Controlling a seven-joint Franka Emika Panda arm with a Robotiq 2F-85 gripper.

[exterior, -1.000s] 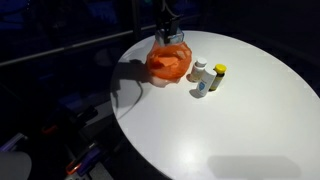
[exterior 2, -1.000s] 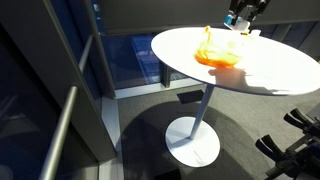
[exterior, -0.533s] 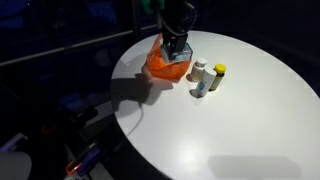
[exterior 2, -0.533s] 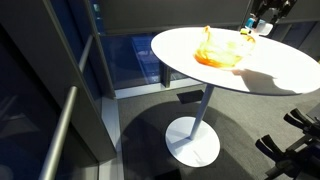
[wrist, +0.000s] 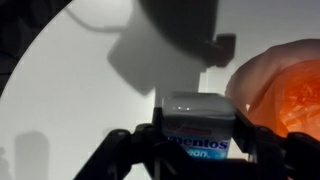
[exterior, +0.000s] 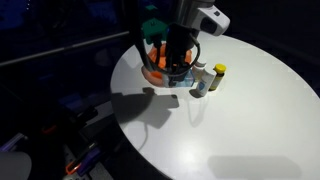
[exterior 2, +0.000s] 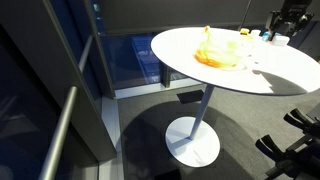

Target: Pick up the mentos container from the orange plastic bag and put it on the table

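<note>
The mentos container (wrist: 198, 112), a white tub with a blue label, sits between my gripper's (wrist: 198, 142) dark fingers in the wrist view, held above the white table (wrist: 80, 90). The orange plastic bag (wrist: 285, 95) lies just to the right of it. In an exterior view my gripper (exterior: 180, 66) hangs low in front of the orange bag (exterior: 152, 68), and the container is hard to make out there. In an exterior view the gripper (exterior 2: 284, 22) is to the right of the bag (exterior 2: 218, 52).
A white bottle (exterior: 201, 80) and a yellow-capped bottle (exterior: 218, 75) stand on the round white table (exterior: 240, 130) just right of the bag. The table edge (exterior 2: 180, 55) drops off to a dark floor and a railing.
My gripper has come lower with the mentos container and moved away from the bag. The bag stays in place.
</note>
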